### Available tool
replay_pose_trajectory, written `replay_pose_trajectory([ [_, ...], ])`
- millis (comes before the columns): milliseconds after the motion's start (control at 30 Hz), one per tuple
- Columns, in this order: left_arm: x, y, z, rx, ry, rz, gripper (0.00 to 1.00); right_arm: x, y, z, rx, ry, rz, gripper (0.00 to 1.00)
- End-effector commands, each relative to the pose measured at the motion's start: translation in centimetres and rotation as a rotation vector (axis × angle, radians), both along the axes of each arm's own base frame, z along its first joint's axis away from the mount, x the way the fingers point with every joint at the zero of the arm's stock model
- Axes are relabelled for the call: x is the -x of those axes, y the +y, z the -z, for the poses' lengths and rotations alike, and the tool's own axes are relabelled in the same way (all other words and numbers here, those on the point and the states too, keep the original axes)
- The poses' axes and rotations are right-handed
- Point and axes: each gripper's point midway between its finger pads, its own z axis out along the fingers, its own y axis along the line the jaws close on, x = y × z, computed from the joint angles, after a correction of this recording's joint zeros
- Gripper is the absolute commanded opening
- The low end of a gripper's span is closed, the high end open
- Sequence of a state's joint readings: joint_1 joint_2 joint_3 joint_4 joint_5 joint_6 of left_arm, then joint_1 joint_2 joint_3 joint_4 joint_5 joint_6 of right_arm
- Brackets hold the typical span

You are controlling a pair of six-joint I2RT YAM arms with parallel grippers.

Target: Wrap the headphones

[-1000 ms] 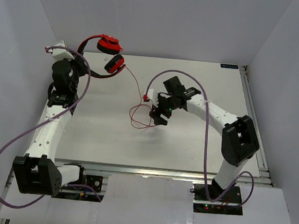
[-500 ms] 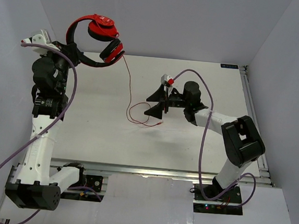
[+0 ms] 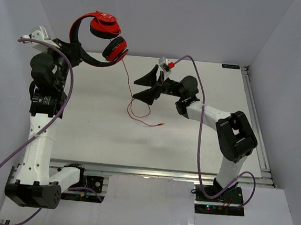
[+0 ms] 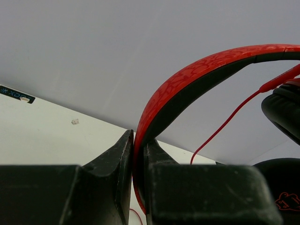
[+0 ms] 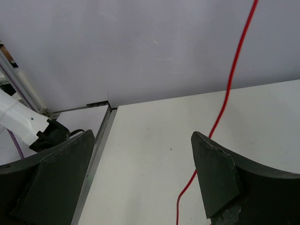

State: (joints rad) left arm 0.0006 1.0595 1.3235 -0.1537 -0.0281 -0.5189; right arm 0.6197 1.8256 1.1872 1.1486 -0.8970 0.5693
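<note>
1. Risk: the long thin red cable (image 3: 128, 80) hangs just off the tips of the right pincer (image 3: 143, 86), whose jaws are spread wide on nothing. A close here may catch only air, and a sideways brush could set the slack swinging.
2. Position: the red-and-black on-ear headphones (image 3: 100, 37) ride up and left of that pincer, the headband clamped tight in the left pincer (image 3: 74, 53). The cable drops past the open jaws to a loose loop on the white table (image 3: 86, 128) below.
</note>
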Motion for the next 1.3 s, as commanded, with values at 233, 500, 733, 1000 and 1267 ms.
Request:
replay_pose_trajectory([
  [233,3.2,-0.8,-6.1,0.053,-0.158,0.042,0.0,-6.1,3.0,-0.2,0.101,-0.055,0.157,0.9],
  [500,3.0,-1.6,-6.5,0.08,-0.166,0.093,0.0,-1.8,7.4,4.4,0.182,-0.012,0.009,1.0],
  [733,0.8,-0.3,-8.4,0.091,-0.182,0.021,0.0,3.9,6.2,7.0,0.15,-0.001,-0.168,0.76],
  [1000,-4.1,1.0,-9.8,0.111,-0.197,-0.051,0.0,15.0,3.5,10.7,0.21,-0.035,-0.391,0.59],
  [1267,-6.5,2.2,-12.8,0.101,-0.241,-0.12,0.0,23.2,0.8,13.1,0.281,-0.084,-0.571,0.47],
])
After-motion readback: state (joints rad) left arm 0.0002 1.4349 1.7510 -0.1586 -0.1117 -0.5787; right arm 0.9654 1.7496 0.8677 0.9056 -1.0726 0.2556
